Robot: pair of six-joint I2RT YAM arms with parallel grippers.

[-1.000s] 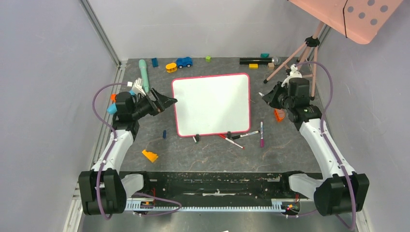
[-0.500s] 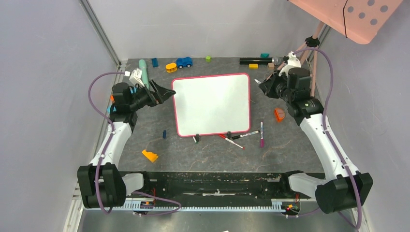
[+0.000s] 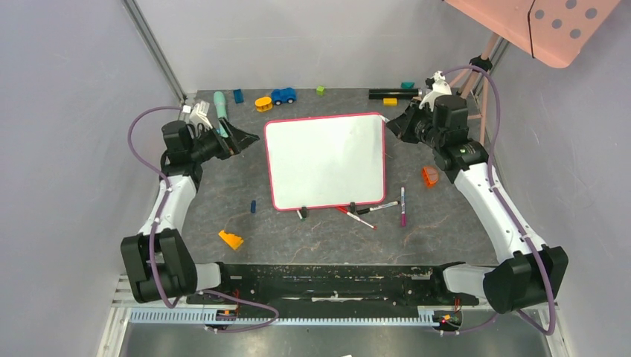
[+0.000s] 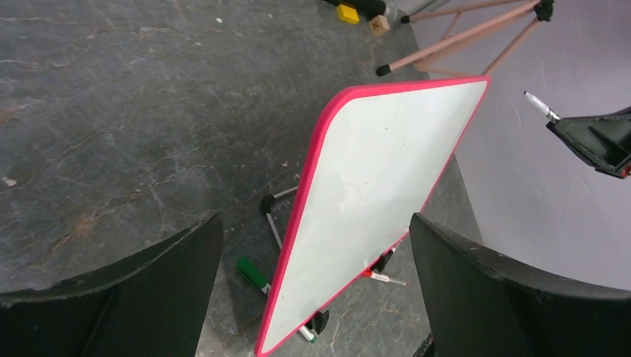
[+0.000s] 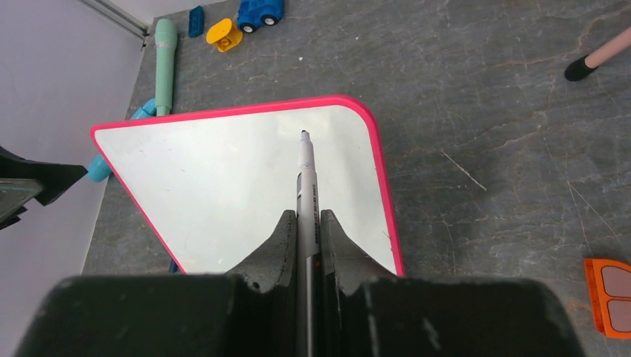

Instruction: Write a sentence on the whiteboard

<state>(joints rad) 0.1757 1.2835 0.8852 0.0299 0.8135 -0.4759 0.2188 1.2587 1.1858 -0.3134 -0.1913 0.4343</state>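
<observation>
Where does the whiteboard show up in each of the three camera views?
Top external: the whiteboard fills the centre of the picture.
Left wrist: the whiteboard is central, slanting from upper right to bottom middle.
Right wrist: the whiteboard is left of centre, behind the marker in the right gripper.
Shared landmark: the pink tripod, upper right in each.

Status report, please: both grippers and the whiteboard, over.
Left gripper open, left of whiteboard. Right gripper shut on marker, tip short of whiteboard. Whiteboard blank, nothing written yet. Nothing in the way.
</observation>
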